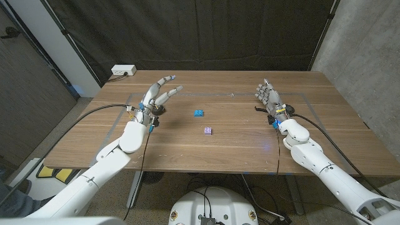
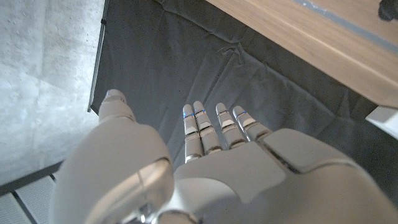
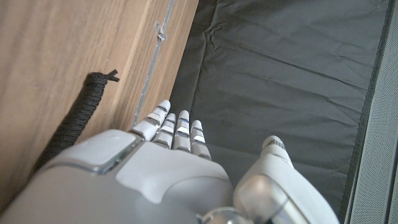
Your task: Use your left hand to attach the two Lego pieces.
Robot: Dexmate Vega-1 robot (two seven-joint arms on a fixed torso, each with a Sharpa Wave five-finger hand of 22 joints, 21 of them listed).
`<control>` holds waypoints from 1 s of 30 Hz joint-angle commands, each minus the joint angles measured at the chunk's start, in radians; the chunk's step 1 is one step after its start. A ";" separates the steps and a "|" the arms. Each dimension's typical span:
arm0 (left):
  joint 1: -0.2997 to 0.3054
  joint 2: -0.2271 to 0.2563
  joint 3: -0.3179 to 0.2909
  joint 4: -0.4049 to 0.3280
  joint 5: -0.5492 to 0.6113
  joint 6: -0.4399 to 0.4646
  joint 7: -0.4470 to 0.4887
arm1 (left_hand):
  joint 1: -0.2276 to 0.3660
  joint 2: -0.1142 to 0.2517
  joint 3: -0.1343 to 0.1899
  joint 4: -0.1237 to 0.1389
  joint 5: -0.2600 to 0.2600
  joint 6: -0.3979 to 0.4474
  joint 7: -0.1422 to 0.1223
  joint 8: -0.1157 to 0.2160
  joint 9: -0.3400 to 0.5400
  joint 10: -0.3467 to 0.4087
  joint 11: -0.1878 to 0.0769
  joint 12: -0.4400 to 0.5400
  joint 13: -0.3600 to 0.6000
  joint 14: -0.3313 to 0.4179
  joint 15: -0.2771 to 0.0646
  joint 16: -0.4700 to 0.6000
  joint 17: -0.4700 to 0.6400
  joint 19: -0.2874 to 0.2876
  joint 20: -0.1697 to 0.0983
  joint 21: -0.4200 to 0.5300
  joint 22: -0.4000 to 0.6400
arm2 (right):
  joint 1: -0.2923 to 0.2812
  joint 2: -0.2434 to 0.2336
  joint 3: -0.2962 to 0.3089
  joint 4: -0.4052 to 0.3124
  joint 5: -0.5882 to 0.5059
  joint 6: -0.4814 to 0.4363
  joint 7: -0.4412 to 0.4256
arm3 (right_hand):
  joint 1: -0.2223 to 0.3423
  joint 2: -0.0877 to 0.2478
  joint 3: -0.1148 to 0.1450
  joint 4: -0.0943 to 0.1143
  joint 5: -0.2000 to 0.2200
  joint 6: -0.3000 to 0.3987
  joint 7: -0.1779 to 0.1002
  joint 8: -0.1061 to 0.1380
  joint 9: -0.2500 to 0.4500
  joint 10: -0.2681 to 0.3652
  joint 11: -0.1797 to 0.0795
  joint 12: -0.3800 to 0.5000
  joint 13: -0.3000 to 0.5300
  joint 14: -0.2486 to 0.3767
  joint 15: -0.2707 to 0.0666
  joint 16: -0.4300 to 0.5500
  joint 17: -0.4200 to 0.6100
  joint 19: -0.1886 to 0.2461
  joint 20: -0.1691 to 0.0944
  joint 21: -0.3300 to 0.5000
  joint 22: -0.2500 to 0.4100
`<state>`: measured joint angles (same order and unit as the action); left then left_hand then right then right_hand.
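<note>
Left hand raised, fingers spread; right hand empty, fingers apart.

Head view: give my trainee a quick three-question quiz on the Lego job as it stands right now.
1. True or false: the blue Lego piece and the purple Lego piece are already joined.
2. Which piece lies nearer the table's far edge? A) blue B) purple
3. Fill in: the left hand holds ____.

Key: 1 false, they lie apart. 2 A. 3 nothing; its fingers are spread, as are those of the right hand.
</note>
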<state>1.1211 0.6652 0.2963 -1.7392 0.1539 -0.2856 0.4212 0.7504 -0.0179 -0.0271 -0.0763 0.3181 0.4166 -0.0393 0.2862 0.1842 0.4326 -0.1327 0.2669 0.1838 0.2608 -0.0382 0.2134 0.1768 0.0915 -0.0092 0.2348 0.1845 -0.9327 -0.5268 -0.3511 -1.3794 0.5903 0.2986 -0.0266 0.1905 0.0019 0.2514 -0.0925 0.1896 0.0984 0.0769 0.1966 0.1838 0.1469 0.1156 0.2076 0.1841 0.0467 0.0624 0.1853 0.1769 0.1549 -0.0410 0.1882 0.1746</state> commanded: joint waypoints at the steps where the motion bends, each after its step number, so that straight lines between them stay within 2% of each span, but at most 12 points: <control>1: 0.105 0.064 -0.019 -0.167 0.234 0.131 0.059 | 0.018 0.005 -0.002 -0.012 0.005 0.026 -0.002 0.006 0.002 0.035 -0.003 0.008 0.006 0.051 -0.065 0.015 0.002 0.035 -0.005 0.015 0.006 | -0.012 -0.023 0.010 -0.024 0.011 -0.010 0.013 | 0.009 0.003 0.006 -0.005 0.000 0.013 0.000 0.005 0.005 0.010 -0.003 0.006 0.002 0.001 0.008 0.003 0.003 0.008 -0.003 0.008 0.006; 7: 0.118 0.094 -0.005 -0.229 0.296 0.213 0.019 | 0.039 0.008 0.001 -0.021 0.006 0.049 -0.009 0.006 0.002 0.056 -0.008 0.005 0.006 0.044 -0.068 0.005 0.002 0.023 0.001 0.009 0.009 | -0.013 -0.026 0.011 -0.017 0.020 -0.012 0.028 | 0.010 0.004 0.005 -0.006 0.000 0.015 -0.001 0.006 0.005 0.010 -0.002 0.006 0.002 0.000 0.008 0.002 0.003 0.008 -0.003 0.008 0.006; 11: 0.129 0.121 0.023 -0.316 0.454 0.360 -0.001 | 0.065 0.011 0.007 -0.032 0.007 0.065 -0.003 0.004 0.002 0.062 -0.001 -0.004 0.005 0.054 -0.079 0.002 0.001 -0.006 -0.004 -0.005 0.007 | -0.016 -0.025 0.015 -0.007 0.033 -0.005 0.043 | 0.010 0.004 0.005 -0.006 0.000 0.017 -0.002 0.006 0.006 0.010 -0.001 0.006 0.002 0.000 0.008 0.002 0.003 0.007 -0.002 0.008 0.006; 17: 0.120 0.156 0.071 -0.397 0.611 0.469 -0.058 | 0.091 0.012 0.011 -0.043 0.008 0.084 -0.012 0.002 0.001 0.079 -0.009 -0.008 0.004 0.067 -0.091 -0.001 0.000 -0.036 -0.007 -0.019 0.005 | -0.015 -0.041 0.017 -0.005 0.045 -0.015 0.071 | 0.011 0.004 0.004 -0.007 -0.001 0.019 -0.004 0.006 0.006 0.010 -0.001 0.006 0.003 0.000 0.010 0.002 0.003 0.007 -0.001 0.008 0.006; 21: 0.098 0.184 0.105 -0.435 0.676 0.503 -0.144 | 0.113 0.009 0.009 -0.048 0.010 0.061 -0.023 -0.026 0.002 0.029 -0.015 -0.047 0.004 -0.003 -0.101 -0.032 0.001 -0.105 -0.009 -0.044 0.001 | -0.029 -0.054 0.028 -0.016 0.052 -0.008 0.077 | 0.011 0.005 0.004 -0.007 -0.002 0.018 -0.004 0.005 0.006 0.010 -0.001 0.006 0.003 -0.001 0.011 0.001 0.003 0.006 0.000 0.008 0.006; 24: 0.084 0.189 0.126 -0.449 0.704 0.517 -0.191 | 0.119 0.007 0.004 -0.047 0.013 0.041 -0.024 -0.045 0.003 0.016 -0.020 -0.059 0.004 -0.049 -0.104 -0.039 0.001 -0.181 -0.019 -0.061 -0.002 | -0.040 -0.065 0.035 -0.025 0.057 -0.010 0.077 | 0.011 0.005 0.003 -0.008 -0.002 0.018 -0.004 0.005 0.006 0.009 0.000 0.006 0.003 -0.001 0.012 0.001 0.004 0.005 0.001 0.007 0.006; 28: 0.067 0.186 0.152 -0.469 0.755 0.553 -0.257 | 0.123 0.006 0.001 -0.046 0.015 0.040 -0.029 -0.052 0.003 0.018 -0.022 -0.060 0.005 -0.072 -0.107 -0.039 0.001 -0.236 -0.020 -0.067 -0.003 | -0.052 -0.075 0.044 -0.033 0.066 -0.010 0.079 | 0.011 0.005 0.003 -0.008 -0.002 0.019 -0.005 0.005 0.006 0.010 -0.001 0.006 0.003 -0.001 0.012 0.001 0.004 0.004 0.000 0.007 0.006; 30: 0.056 0.186 0.162 -0.481 0.771 0.567 -0.301 | 0.125 0.006 0.001 -0.046 0.015 0.051 -0.033 -0.050 0.003 0.026 -0.022 -0.058 0.005 -0.075 -0.109 -0.037 0.001 -0.245 -0.022 -0.064 -0.003 | -0.057 -0.077 0.047 -0.035 0.067 -0.007 0.079 | 0.012 0.005 0.003 -0.008 -0.002 0.020 -0.006 0.006 0.006 0.009 -0.001 0.006 0.003 -0.001 0.012 0.001 0.004 0.004 0.002 0.007 0.006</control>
<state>1.2164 0.8266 0.3882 -2.1328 0.7674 0.1692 0.2976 0.8737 -0.0179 -0.0206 -0.1186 0.3259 0.4624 -0.0641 0.2398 0.1840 0.4523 -0.1504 0.2094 0.1860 0.1943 -0.0411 0.1765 0.1770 -0.1344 -0.0295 0.1698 0.1812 -0.9632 -0.5791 -0.3231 -1.3967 0.6392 0.2887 0.0398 0.1958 0.0073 0.2511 -0.0926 0.1896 0.1095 0.0763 0.1966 0.1882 0.1468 0.1156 0.2076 0.1838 0.0466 0.0623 0.1853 0.1795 0.1548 -0.0410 0.1937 0.1795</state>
